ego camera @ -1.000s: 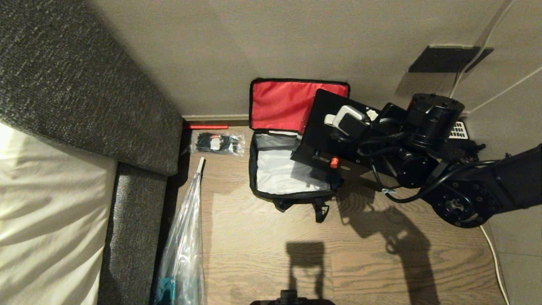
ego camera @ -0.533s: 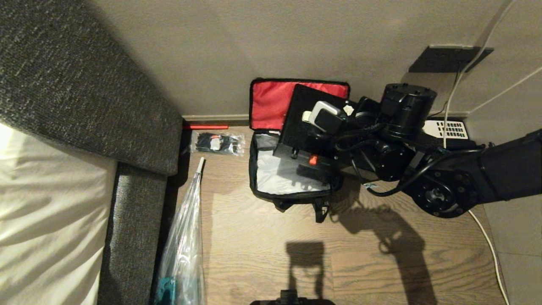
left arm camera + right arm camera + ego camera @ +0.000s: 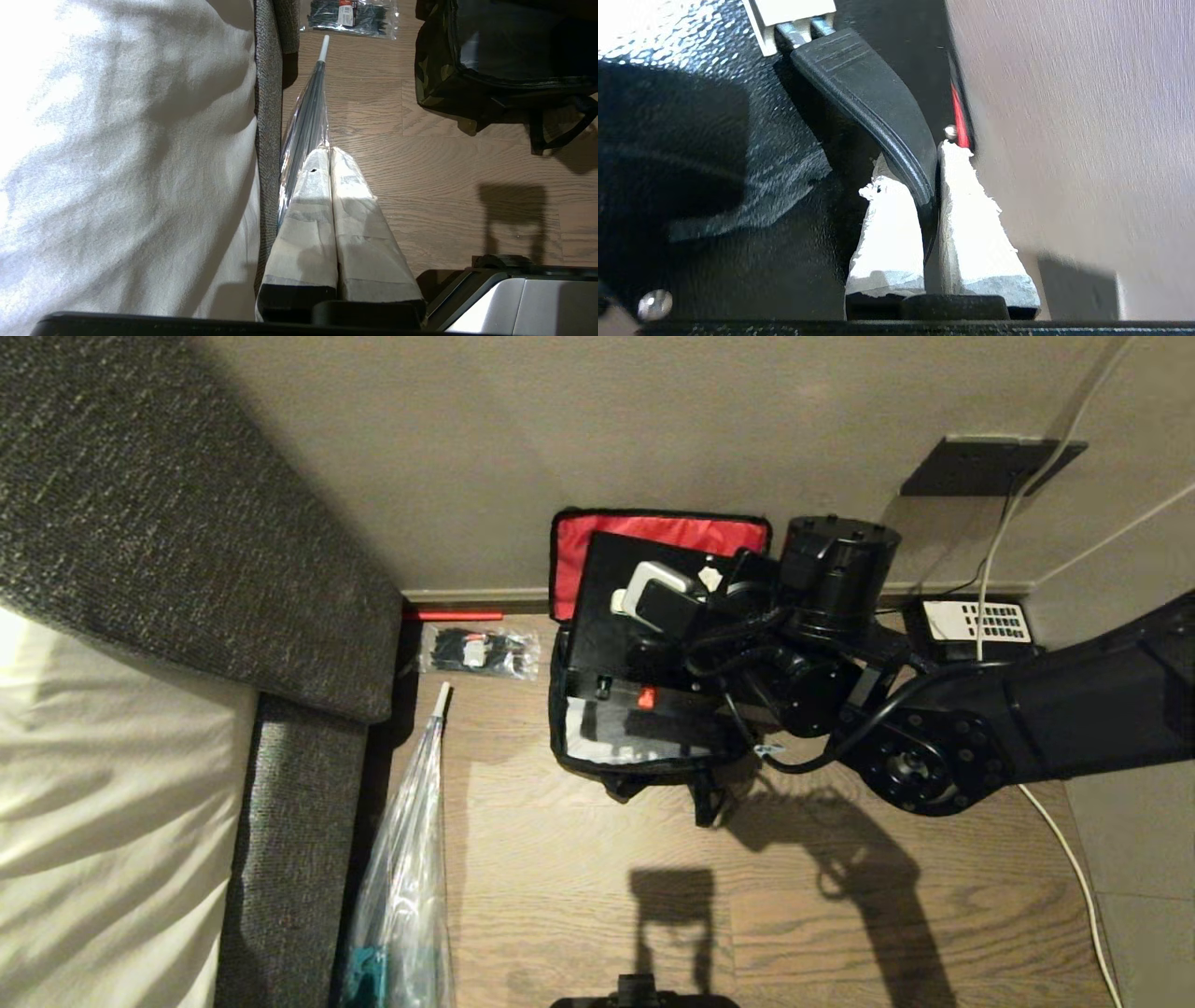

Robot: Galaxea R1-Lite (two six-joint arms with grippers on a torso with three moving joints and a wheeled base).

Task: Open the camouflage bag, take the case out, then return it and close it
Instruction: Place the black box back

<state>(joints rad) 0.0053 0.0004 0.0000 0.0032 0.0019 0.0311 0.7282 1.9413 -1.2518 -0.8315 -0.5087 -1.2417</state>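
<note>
The camouflage bag (image 3: 557, 709) lies open on the wood floor by the wall, its red-lined lid (image 3: 653, 529) leaning back against the wall. The case (image 3: 607, 635), flat and black with a small red dot, hangs tilted over the bag's silvery inside, its lower edge at the opening. My right gripper (image 3: 915, 163) is shut on the case's black handle (image 3: 873, 102); the right arm (image 3: 934, 747) reaches in from the right. The left wrist view shows the bag's camouflage side (image 3: 432, 79). My left gripper (image 3: 328, 156) is shut and empty, held up in the air beside the sofa.
A grey sofa (image 3: 187, 523) with a white cushion (image 3: 103, 803) fills the left. A clear folded umbrella (image 3: 411, 859) and a packet of black ties (image 3: 478, 651) lie beside it. A desk telephone (image 3: 976, 619) and a white cable (image 3: 1074, 868) lie to the right of the bag.
My right arm has swung left with the case, bringing it from right of the bag to over the opening. The telephone behind the arm is now uncovered. The left arm is still.
</note>
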